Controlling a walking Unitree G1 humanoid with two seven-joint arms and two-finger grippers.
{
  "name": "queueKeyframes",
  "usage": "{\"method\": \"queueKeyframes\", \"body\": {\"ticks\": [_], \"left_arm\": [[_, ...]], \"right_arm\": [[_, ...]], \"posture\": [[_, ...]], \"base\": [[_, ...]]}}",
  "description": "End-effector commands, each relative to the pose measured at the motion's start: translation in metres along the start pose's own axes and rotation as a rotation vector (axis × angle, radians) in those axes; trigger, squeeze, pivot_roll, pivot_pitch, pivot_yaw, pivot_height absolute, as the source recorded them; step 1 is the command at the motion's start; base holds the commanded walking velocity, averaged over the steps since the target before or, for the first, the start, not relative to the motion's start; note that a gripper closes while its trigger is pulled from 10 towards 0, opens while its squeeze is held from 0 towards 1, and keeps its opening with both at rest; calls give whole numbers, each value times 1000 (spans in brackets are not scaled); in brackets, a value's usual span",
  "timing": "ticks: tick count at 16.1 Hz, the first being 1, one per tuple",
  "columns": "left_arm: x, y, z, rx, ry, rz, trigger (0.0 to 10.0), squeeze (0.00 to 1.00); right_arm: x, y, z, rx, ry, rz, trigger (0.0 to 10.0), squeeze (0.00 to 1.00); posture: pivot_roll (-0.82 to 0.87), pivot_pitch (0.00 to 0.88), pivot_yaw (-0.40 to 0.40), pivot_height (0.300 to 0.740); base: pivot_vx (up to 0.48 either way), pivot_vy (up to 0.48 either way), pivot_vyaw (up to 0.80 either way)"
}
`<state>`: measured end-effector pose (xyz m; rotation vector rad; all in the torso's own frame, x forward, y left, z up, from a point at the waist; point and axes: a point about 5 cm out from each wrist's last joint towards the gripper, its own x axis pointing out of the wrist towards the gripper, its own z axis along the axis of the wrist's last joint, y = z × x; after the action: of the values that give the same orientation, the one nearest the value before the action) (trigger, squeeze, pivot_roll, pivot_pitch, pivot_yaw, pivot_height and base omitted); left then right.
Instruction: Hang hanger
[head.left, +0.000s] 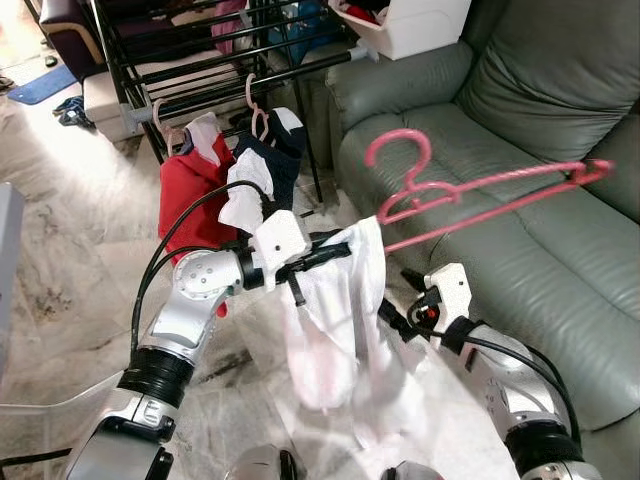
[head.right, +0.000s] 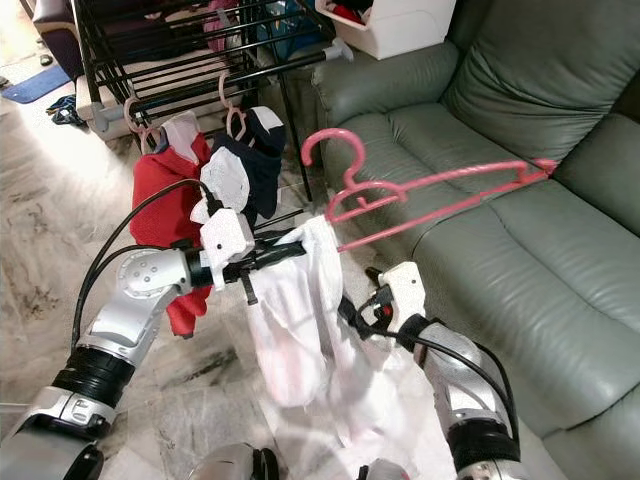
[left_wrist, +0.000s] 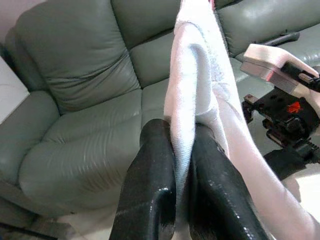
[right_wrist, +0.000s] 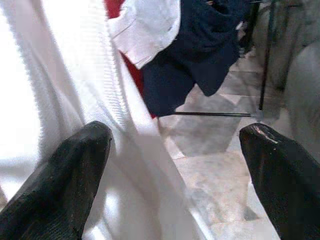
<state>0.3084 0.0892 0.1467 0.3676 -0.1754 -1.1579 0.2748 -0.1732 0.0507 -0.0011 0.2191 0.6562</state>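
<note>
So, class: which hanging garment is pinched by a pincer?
The white garment, clamped in the left pincer. The red and navy ones hang on the rack.

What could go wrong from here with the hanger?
1. The left gripper pinches the hanger's arm through the white garment, so it could slip out.
2. The pink hanger is only half inside the garment and may drop onto the sofa.
3. The right gripper is open, supporting nothing.

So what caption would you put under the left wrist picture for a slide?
Left gripper shut on white garment, grey-green sofa behind, right gripper's wrist alongside.
</note>
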Motion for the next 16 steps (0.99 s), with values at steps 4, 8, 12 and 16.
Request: {"method": "queueKeyframes", "body": {"ticks": [4,8,12,16], "left_arm": [[2,3,18,31,-60,11,0,0],[7,10,38,46,-118,38,0,0],[13,22,74,8,-245,109,0,0],[12,32,97,-11,-322,156,0,0]], "right_arm": [[-2,4,0,-2,26,50,10000,0],[-5,2,-18,32,133,17,10000,0],[-9,-3,-43,70,284,-76,10000,0],[-12,-17,-50,114,319,-223,157,0]], "posture": [[-22,0,86,740],[-19,0,76,740],[-10,0,62,740],[-7,0,57,740]], "base": [[0,0,0],[0,0,0],[0,0,0],[0,0,0]]}}
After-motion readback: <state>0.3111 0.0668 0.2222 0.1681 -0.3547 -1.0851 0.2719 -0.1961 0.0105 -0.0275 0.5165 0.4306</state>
